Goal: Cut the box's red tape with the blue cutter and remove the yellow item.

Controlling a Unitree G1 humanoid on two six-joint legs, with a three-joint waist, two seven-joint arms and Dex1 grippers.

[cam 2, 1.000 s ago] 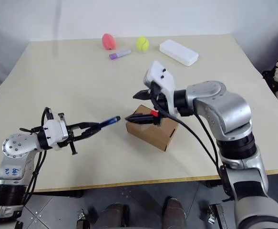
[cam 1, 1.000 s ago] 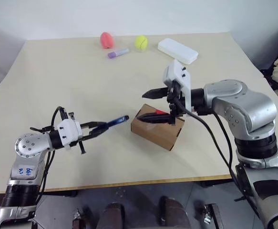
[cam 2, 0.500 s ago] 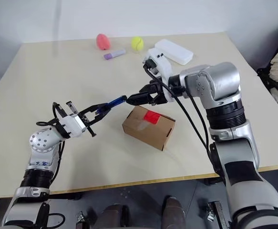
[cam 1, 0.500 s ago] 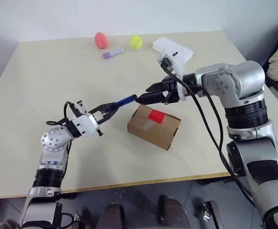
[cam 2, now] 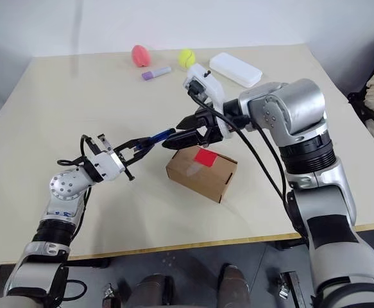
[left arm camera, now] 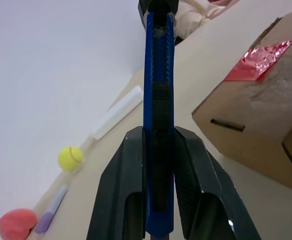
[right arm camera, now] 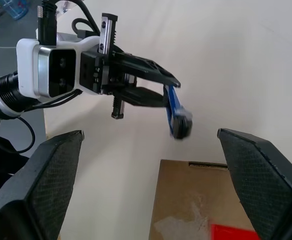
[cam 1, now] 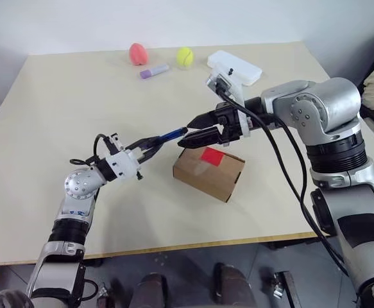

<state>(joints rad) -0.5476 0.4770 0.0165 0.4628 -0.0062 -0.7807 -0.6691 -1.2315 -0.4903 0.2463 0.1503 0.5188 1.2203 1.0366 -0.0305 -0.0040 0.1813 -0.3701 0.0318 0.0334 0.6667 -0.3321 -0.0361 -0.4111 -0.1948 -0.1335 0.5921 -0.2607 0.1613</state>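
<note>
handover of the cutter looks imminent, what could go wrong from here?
1. The right gripper is open wide at the free tip of the blue cutter; closing on the tip alone could give a weak, tilted grip.
2. The left gripper is shut on the cutter; releasing early could drop it onto the box.
3. The red tape is uncut.

Matt brown cardboard box point(cam 1: 209, 173) with glossy, crinkly red tape point(cam 1: 212, 155), ridged blue plastic cutter point(left arm camera: 158, 100), matt black fingers point(left arm camera: 130, 185), pale smooth wood-look table point(cam 1: 77, 109).

A pale wooden table point(cam 1: 58, 115) stands against a plain white wall point(cam 1: 174, 19), above grey floor point(cam 1: 174, 269).
</note>
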